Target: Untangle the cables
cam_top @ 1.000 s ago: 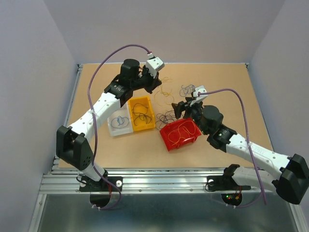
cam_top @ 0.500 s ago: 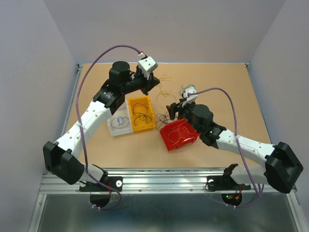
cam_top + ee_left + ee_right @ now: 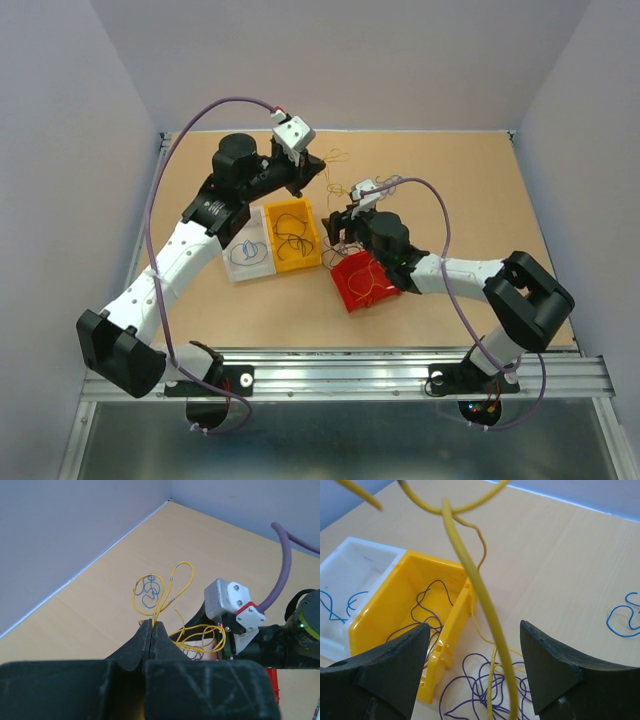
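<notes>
My left gripper [image 3: 318, 166] is shut on a thin yellow cable [image 3: 181, 578] and holds it up above the back of the table; in the left wrist view the fingertips [image 3: 151, 625] pinch its strands. A blue cable [image 3: 149, 591] lies on the table beyond. My right gripper [image 3: 345, 222] is open, its jaws wide apart [image 3: 475, 652]. The lifted yellow cable [image 3: 470, 575] hangs between the jaws without touching them. Below it lies a tangle of dark cables [image 3: 485, 690], beside the yellow bin [image 3: 385, 610].
A white bin [image 3: 248, 274] holds a blue cable, the yellow bin [image 3: 296, 266] holds dark cable, and a red bin [image 3: 350, 300] holds yellow cable. More loose cables [image 3: 385, 185] lie at the back. The loose blue cable [image 3: 625, 615] lies to the right.
Both arms have swung left. My left gripper has lifted the yellow cable higher. My right gripper has moved left over the dark tangle, towards the yellow bin.
</notes>
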Robot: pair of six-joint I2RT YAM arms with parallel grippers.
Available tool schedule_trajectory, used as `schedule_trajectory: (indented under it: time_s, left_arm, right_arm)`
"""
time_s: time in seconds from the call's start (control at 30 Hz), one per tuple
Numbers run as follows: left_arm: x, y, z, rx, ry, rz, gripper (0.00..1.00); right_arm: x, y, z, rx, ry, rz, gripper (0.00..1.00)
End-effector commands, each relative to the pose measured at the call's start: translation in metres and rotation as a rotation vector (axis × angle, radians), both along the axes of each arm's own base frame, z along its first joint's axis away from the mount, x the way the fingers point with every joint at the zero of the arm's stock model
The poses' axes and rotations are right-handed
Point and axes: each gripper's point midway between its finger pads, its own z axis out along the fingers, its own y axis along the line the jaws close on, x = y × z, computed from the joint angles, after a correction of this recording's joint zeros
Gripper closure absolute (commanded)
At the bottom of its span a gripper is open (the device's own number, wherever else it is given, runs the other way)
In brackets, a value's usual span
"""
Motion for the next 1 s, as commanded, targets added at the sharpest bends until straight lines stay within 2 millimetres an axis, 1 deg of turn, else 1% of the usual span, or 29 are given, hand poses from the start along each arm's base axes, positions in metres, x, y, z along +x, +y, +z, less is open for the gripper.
schedule_trajectory:
  time_s: [0.0, 0.03, 0.07, 0.1, 0.13, 0.17, 0.2, 0.23, 0.27, 0.3, 0.33, 0.37, 0.4, 0.43, 0.47, 0.5, 0.53, 0.57, 0.63, 0.67, 0.7, 0.73, 0.8, 0.83, 0.87, 0.9, 0.97]
  left_arm:
    - [-0.012, 0.007, 0.037, -0.08, -0.093, 0.009, 1.0]
    - [-0.01, 0.01, 0.041, -0.094, -0.107, 0.033, 1.0]
    - [-0.011, 0.015, 0.042, -0.103, -0.114, 0.05, 1.0]
    - [-0.01, 0.017, 0.044, -0.109, -0.123, 0.067, 1.0]
    - [-0.007, 0.022, 0.049, -0.126, -0.142, 0.097, 1.0]
    - [-0.006, 0.024, 0.047, -0.13, -0.139, 0.109, 1.0]
    - [-0.007, 0.028, 0.051, -0.145, -0.141, 0.121, 1.0]
    - [-0.006, 0.031, 0.053, -0.155, -0.144, 0.133, 1.0]
    - [-0.005, 0.035, 0.055, -0.166, -0.151, 0.148, 1.0]
    - [-0.005, 0.041, 0.059, -0.182, -0.152, 0.165, 1.0]
    - [-0.001, 0.047, 0.062, -0.195, -0.164, 0.2, 1.0]
    - [0.001, 0.053, 0.061, -0.202, -0.162, 0.228, 1.0]
    - [0.001, 0.062, 0.067, -0.222, -0.175, 0.26, 1.0]
    - [0.008, 0.078, 0.073, -0.261, -0.189, 0.328, 1.0]
    - [0.012, 0.088, 0.067, -0.27, -0.188, 0.367, 1.0]
    - [0.014, 0.112, 0.082, -0.358, -0.208, 0.436, 1.0]
    - [0.014, 0.122, 0.083, -0.389, -0.213, 0.464, 1.0]
    - [0.012, 0.134, 0.079, -0.412, -0.213, 0.493, 1.0]
    - [0.012, 0.149, 0.08, -0.456, -0.217, 0.535, 1.0]
    - [0.012, 0.157, 0.081, -0.476, -0.222, 0.557, 1.0]
    - [0.01, 0.159, 0.083, -0.483, -0.229, 0.559, 1.0]
    - [0.008, 0.155, 0.084, -0.482, -0.24, 0.534, 1.0]
    - [0.007, 0.146, 0.081, -0.47, -0.234, 0.48, 1.0]
    - [0.002, 0.132, 0.08, -0.449, -0.238, 0.399, 1.0]
    - [0.002, 0.126, 0.076, -0.433, -0.228, 0.365, 1.0]
    - [0.007, 0.118, 0.071, -0.42, -0.208, 0.335, 1.0]
    - [0.007, 0.102, 0.064, -0.391, -0.187, 0.25, 1.0]
  right_arm:
    - [0.023, 0.01, 0.048, 0.104, -0.14, -0.052, 0.23]
    - [0.025, 0.01, 0.045, 0.094, -0.141, -0.055, 0.25]
    - [0.028, 0.014, 0.04, 0.087, -0.133, -0.056, 0.29]
    - [0.031, 0.014, 0.034, 0.079, -0.125, -0.059, 0.3]
    - [0.034, 0.015, 0.031, 0.075, -0.121, -0.061, 0.32]
    - [0.036, 0.017, 0.028, 0.069, -0.12, -0.056, 0.38]
    - [0.04, 0.021, 0.017, 0.055, -0.106, -0.056, 0.45]
    - [0.042, 0.023, 0.014, 0.051, -0.103, -0.056, 0.53]
    - [0.046, 0.023, 0.01, 0.044, -0.098, -0.06, 0.68]
    - [0.049, 0.025, 0.004, 0.036, -0.091, -0.064, 0.78]
    - [0.052, 0.022, 0.001, 0.038, -0.083, -0.081, 0.88]
    - [0.055, 0.018, -0.001, 0.036, -0.08, -0.106, 0.99]
    - [0.055, 0.015, 0.0, 0.039, -0.08, -0.117, 0.99]
    - [0.055, 0.007, -0.002, 0.044, -0.071, -0.128, 0.99]
    - [0.054, 0.003, -0.002, 0.051, -0.065, -0.134, 0.99]
    - [0.055, -0.008, -0.003, 0.068, -0.053, -0.155, 0.99]
    - [0.056, -0.014, -0.008, 0.074, -0.037, -0.168, 1.0]
    - [0.058, -0.023, -0.005, 0.094, -0.033, -0.187, 1.0]
    - [0.063, -0.039, -0.01, 0.132, -0.003, -0.219, 1.0]
    - [0.068, -0.054, -0.015, 0.182, 0.034, -0.23, 1.0]
    - [0.07, -0.061, -0.018, 0.201, 0.052, -0.232, 0.99]
    - [0.075, -0.072, -0.019, 0.234, 0.069, -0.246, 0.99]
    - [0.075, -0.072, -0.021, 0.23, 0.074, -0.222, 0.99]
    - [0.075, -0.07, -0.019, 0.219, 0.064, -0.21, 0.99]
    - [0.074, -0.067, -0.019, 0.22, 0.066, -0.19, 0.97]
    - [0.075, -0.064, -0.017, 0.224, 0.064, -0.182, 0.84]
    - [0.075, -0.065, -0.013, 0.23, 0.06, -0.186, 0.57]
